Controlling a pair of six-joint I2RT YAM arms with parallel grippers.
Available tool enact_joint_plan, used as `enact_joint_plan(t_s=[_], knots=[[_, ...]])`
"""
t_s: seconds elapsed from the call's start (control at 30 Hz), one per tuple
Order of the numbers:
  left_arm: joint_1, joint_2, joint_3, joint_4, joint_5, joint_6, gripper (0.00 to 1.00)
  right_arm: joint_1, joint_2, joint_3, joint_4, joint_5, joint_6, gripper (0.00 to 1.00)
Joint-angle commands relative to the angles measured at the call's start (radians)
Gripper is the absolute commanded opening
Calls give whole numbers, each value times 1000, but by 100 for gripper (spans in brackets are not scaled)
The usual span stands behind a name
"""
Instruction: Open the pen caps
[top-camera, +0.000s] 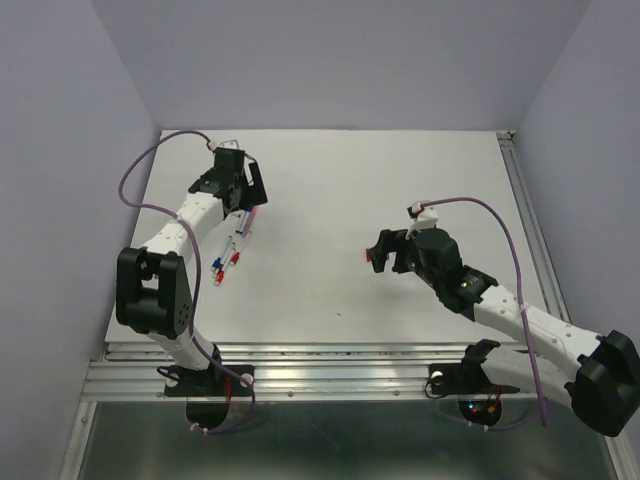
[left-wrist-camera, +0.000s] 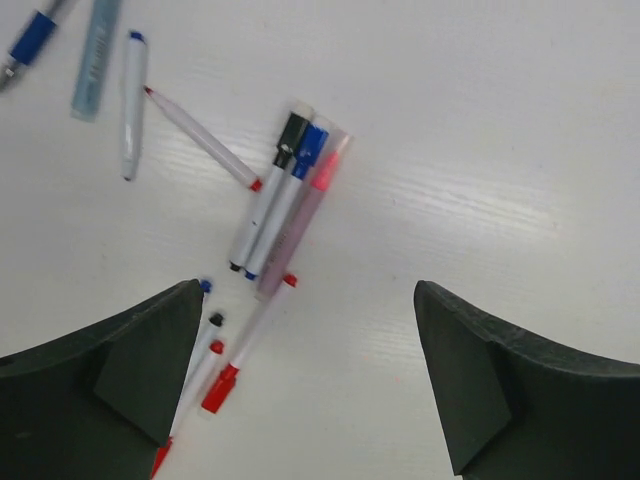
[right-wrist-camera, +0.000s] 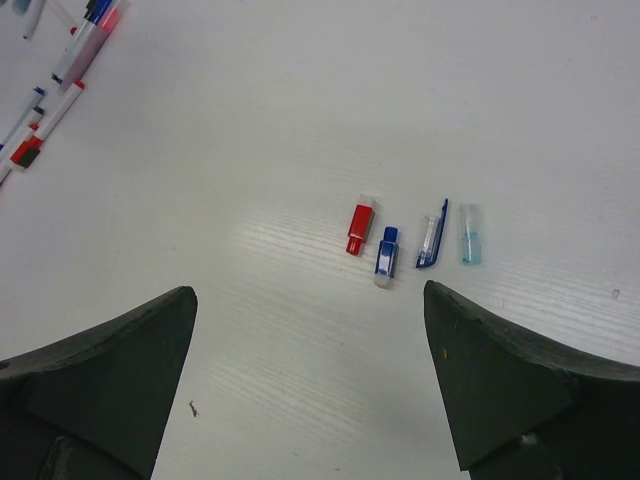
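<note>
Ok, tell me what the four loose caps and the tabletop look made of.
Red cap: opaque plastic, smooth, likely moulded.
Dark blue cap: the same, with a whitish end.
Clipped cap and light blue cap: see-through plastic, the table showing through.
Table: probably white laminate or painted board; faint grain streaks, satin sheen.

On the desk (left-wrist-camera: 500, 150), three markers (left-wrist-camera: 285, 200) lie pressed side by side straight ahead of the left claw (left-wrist-camera: 308, 292). A thin pen (left-wrist-camera: 200, 135) slants in from the front-left, its near end touching the markers. Left of it lies another pen (left-wrist-camera: 132, 105), with a tube (left-wrist-camera: 95, 50) beyond it, cut off by the frame. More pens (left-wrist-camera: 215, 370) lie beside this claw's left finger, partly hidden under it.

Four pen caps (right-wrist-camera: 386, 256) lie in a row just ahead of the right claw (right-wrist-camera: 308, 290), side by side towards its right finger. The markers lie well apart from them, far to this claw's front-left.
</note>
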Motion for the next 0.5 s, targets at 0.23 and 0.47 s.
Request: enact_joint_plan(t_s=[0.23,0.47], knots=[[-136,-22,-174,60,-71,-88,98,-6,-28,-23,41,-30,13,100],[-135,93,-78,98,-71,3,96,-6,-31,-23,32,-26,18,100]])
